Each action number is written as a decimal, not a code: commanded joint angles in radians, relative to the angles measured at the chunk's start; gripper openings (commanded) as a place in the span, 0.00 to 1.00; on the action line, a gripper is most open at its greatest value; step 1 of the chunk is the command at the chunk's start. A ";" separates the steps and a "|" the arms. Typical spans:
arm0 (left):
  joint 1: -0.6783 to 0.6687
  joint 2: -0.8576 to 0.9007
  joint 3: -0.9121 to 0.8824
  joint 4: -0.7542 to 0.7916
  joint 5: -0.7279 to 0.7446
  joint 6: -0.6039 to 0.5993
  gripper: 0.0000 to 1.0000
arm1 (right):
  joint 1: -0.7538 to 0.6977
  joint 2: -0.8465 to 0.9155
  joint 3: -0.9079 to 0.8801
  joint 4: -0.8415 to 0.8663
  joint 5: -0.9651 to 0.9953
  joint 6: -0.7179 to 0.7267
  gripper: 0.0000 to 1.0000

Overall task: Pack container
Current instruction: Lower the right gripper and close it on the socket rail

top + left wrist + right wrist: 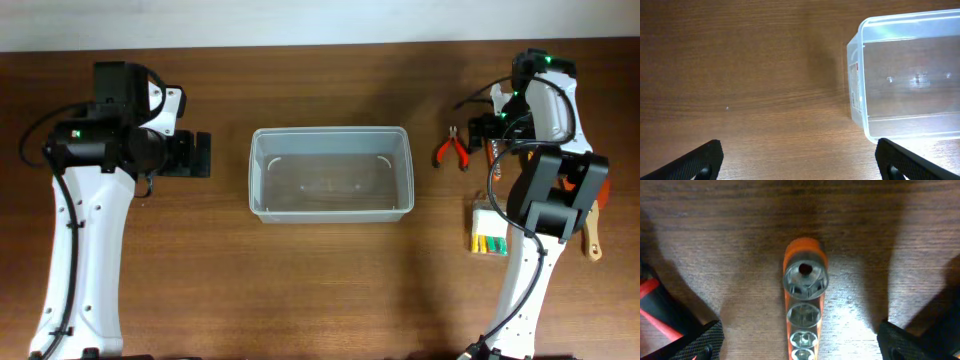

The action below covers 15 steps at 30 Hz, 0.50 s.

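table [320, 300]: brown wood-grain top, filling the overhead view
container [331, 180]: large rectangular clear plastic tub with rounded corners and a thick rim, upright at the middle of the table, nothing inside; in the left wrist view the container [910, 75] sat toward 2 o'clock, a white label on its near short wall
left arm [85, 230]: white-and-black jointed arm, rose from 7 o'clock, its head at 9 o'clock of the container and apart from it
right arm [535, 220]: white-and-black jointed arm, rose from 5 o'clock, its head at 2 o'clock of the container
left gripper [800, 162]: black, two-fingered, pointed toward the container's short wall; fingers spread wide, only bare wood between them, nothing held
right gripper [800, 342]: black, two-fingered, hung over the socket rail; fingers at full spread, one on each side of the rail and clear of it, nothing gripped
wooden handle [594, 235]: pale wood, at 3 o'clock of the bit case, mostly in view beside the right arm
bit case [488, 232]: small clear plastic case of yellow-green bits, at 4 o'clock of the container, partly under the right arm
pliers [452, 150]: red-handled, flat on the table near the container, at its 2 o'clock
socket rail [804, 295]: orange rail with a row of steel sockets, flat on the table, largest socket at its 12 o'clock end in the right wrist view
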 commanded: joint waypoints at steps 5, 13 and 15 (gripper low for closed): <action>0.003 0.002 0.018 -0.001 -0.003 0.002 0.99 | 0.006 0.021 -0.006 0.018 0.008 0.005 0.99; 0.003 0.002 0.018 -0.001 -0.003 0.002 0.99 | 0.006 0.021 -0.006 0.028 0.008 0.005 0.97; 0.003 0.002 0.018 -0.001 -0.003 0.002 0.99 | 0.006 0.021 -0.006 0.030 0.008 0.005 0.96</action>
